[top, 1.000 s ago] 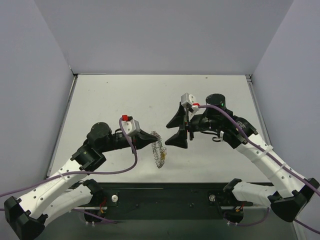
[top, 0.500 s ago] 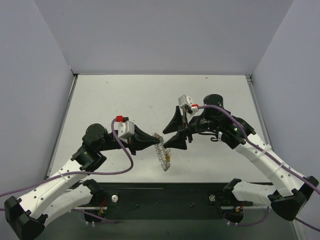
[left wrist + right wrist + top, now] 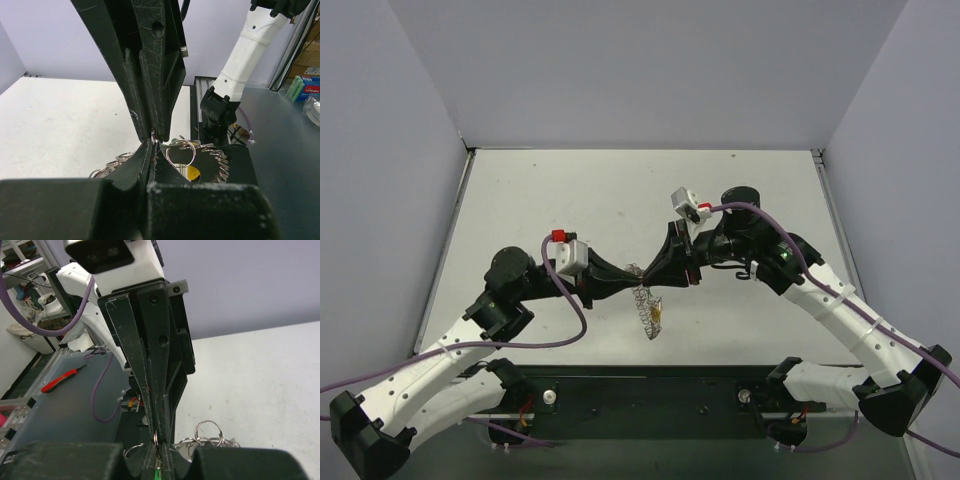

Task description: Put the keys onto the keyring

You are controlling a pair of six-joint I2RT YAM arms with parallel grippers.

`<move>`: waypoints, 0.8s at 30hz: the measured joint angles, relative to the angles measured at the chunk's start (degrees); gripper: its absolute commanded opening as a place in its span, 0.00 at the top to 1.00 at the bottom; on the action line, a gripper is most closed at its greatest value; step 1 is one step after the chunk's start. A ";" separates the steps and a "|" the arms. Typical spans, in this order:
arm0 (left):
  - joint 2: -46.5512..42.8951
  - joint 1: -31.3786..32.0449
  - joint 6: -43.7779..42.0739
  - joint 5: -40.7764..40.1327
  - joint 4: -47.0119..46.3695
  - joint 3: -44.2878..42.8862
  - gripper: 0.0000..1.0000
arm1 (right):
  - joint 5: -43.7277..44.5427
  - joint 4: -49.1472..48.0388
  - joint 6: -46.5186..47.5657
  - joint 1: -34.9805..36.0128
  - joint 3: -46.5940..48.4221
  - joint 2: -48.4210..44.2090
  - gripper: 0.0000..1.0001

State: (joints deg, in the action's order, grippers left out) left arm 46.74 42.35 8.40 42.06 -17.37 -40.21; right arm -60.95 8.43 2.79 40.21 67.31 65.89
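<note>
Above the middle of the table my two grippers meet tip to tip. My left gripper point(image 3: 631, 277) is shut on the top of the keyring point(image 3: 642, 302), a silvery coiled wire ring that hangs below the tips. A yellow-headed key point(image 3: 658, 317) dangles on it, also seen as a yellow head point(image 3: 193, 174) beside a small split ring point(image 3: 180, 152). My right gripper point(image 3: 159, 450) is shut on a thin small ring, and a green key head point(image 3: 158, 474) shows between its fingers. The other keys' heads are hidden.
The white table point(image 3: 540, 200) is walled by grey panels on three sides. The black base plate point(image 3: 650, 400) with both arm bases runs along the near edge. Purple cables loop off each wrist. More small split rings point(image 3: 207, 432) hang beside the fingertips.
My right gripper has moved left to the left gripper's tips and its jaws have closed from wide open. The left gripper and hanging keyring shifted slightly.
</note>
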 measured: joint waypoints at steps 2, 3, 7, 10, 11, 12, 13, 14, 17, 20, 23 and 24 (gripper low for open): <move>0.00 -0.02 0.20 -0.15 -0.02 0.00 1.00 | -0.20 -0.15 -0.04 0.02 0.00 0.00 1.00; 0.04 -0.02 0.42 -0.31 -0.04 0.00 1.00 | -0.22 -0.26 -0.11 0.02 0.00 0.00 1.00; 0.04 -0.04 0.55 -0.68 -0.04 0.00 1.00 | -0.15 -0.44 -0.20 0.00 0.00 0.02 1.00; 0.04 -0.04 0.39 -1.18 0.26 0.00 0.93 | 0.31 -0.35 -0.09 0.02 0.00 0.02 1.00; 0.04 -0.04 0.26 -1.57 0.63 -0.07 0.83 | 0.68 -0.24 0.04 0.02 0.00 0.02 1.00; 0.02 -0.02 0.00 -2.01 1.57 -0.35 0.76 | 1.03 -0.02 0.22 0.02 0.00 0.02 1.00; 0.00 0.00 -0.44 -2.45 2.36 -0.66 0.70 | 1.51 0.17 0.39 0.02 0.00 0.02 1.00; -0.04 0.02 -1.03 -2.89 3.72 -1.14 0.62 | 1.84 0.44 0.50 0.02 0.07 0.02 1.00; -0.70 0.11 -2.82 -4.52 7.50 -3.39 0.46 | 3.52 3.17 1.51 0.02 0.48 0.02 1.00; -1.77 0.11 -4.79 -5.92 11.37 -6.51 0.15 | 5.16 6.25 2.89 0.02 1.05 0.20 1.00; -1.44 0.11 -6.36 -7.02 17.57 -11.21 0.15 | 6.93 9.46 4.37 0.02 2.49 0.81 1.00; -0.98 0.11 -7.19 -7.26 19.61 -12.87 0.15 | 7.32 10.25 4.83 0.02 2.97 1.03 1.00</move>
State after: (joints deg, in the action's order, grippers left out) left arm 45.76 42.46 1.21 34.81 2.24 -53.08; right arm -53.63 18.68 7.62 40.23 70.28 66.92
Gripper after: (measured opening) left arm 0.849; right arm 0.046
